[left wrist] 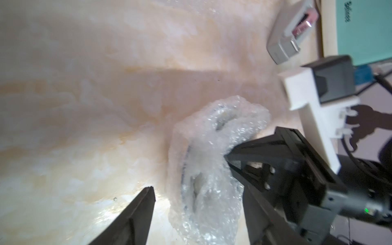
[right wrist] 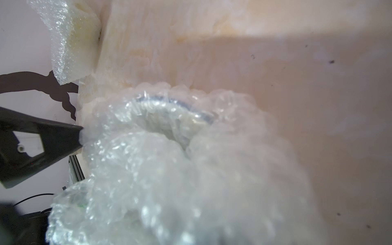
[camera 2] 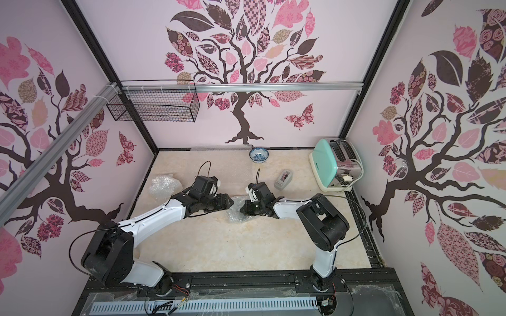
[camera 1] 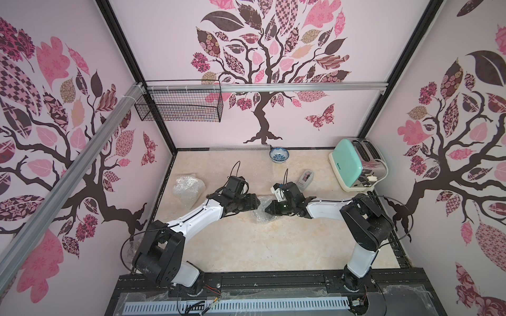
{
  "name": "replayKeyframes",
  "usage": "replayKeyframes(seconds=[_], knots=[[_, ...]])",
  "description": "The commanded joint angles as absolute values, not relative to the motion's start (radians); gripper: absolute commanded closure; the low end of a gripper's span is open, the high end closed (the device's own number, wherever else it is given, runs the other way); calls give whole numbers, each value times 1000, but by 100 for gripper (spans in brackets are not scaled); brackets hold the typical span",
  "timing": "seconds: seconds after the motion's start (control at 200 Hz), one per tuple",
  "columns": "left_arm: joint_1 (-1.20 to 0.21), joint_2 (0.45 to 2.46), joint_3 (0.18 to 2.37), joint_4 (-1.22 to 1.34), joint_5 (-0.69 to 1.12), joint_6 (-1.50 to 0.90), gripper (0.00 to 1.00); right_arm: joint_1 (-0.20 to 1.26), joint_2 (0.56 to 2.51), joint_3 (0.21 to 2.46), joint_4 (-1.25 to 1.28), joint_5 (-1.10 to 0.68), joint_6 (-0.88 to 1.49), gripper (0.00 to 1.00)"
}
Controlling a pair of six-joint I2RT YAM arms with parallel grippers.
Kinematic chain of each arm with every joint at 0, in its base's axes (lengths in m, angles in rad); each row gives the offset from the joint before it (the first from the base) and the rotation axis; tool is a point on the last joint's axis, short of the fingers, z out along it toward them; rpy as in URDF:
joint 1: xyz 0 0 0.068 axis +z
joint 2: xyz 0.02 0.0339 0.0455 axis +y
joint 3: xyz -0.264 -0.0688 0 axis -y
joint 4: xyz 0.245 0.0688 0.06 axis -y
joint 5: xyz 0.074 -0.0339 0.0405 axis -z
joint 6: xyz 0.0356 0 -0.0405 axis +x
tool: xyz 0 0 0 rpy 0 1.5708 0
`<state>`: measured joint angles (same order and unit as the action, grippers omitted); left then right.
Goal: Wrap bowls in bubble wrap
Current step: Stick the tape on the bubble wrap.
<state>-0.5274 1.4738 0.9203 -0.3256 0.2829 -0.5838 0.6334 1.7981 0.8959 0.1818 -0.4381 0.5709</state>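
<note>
Bubble wrap [left wrist: 203, 169], bunched around a bowl [right wrist: 165, 108], lay between the spread jaws of our left gripper [left wrist: 197, 188]; our right gripper [left wrist: 230, 158], jaws pressed together, pinched a fold from the opposite side, so we judged it the nearer arm.

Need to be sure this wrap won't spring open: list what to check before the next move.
1. Right gripper pinching the bubble wrap: ok, jaws shut on a fold.
2. Left gripper open: ok, jaws spread either side of the bundle.
3. Bowl fully covered: cannot tell; its rim shows through the wrap.
4. Bundle taped: cannot tell; no tape visible, tape dispenser stands apart.
5. Bare bowl and spare sheet waiting at the back: ok.
</note>
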Motion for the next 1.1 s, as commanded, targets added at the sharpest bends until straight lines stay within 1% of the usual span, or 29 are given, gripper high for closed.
replayKeyframes(seconds=[0.0, 0.2, 0.46, 0.73, 0.935, 1.09], knots=[[-526, 1518, 906, -244, 369, -534, 20, 632, 1814, 896, 112, -420, 557, 100], [-528, 1612, 925, -238, 417, -504, 19, 632, 1815, 898, 113, -423, 557, 100], [-529, 1674, 924, -218, 435, -490, 18, 632, 1816, 899, 111, -424, 557, 100], [-523, 1759, 954, -212, 423, -498, 28, 631, 1815, 897, 112, -427, 557, 100], [-523, 1775, 957, -200, 366, -516, 32, 633, 1815, 890, 113, -428, 555, 100], [-523, 1802, 959, -179, 370, -533, 36, 632, 1821, 889, 118, -434, 556, 100]])
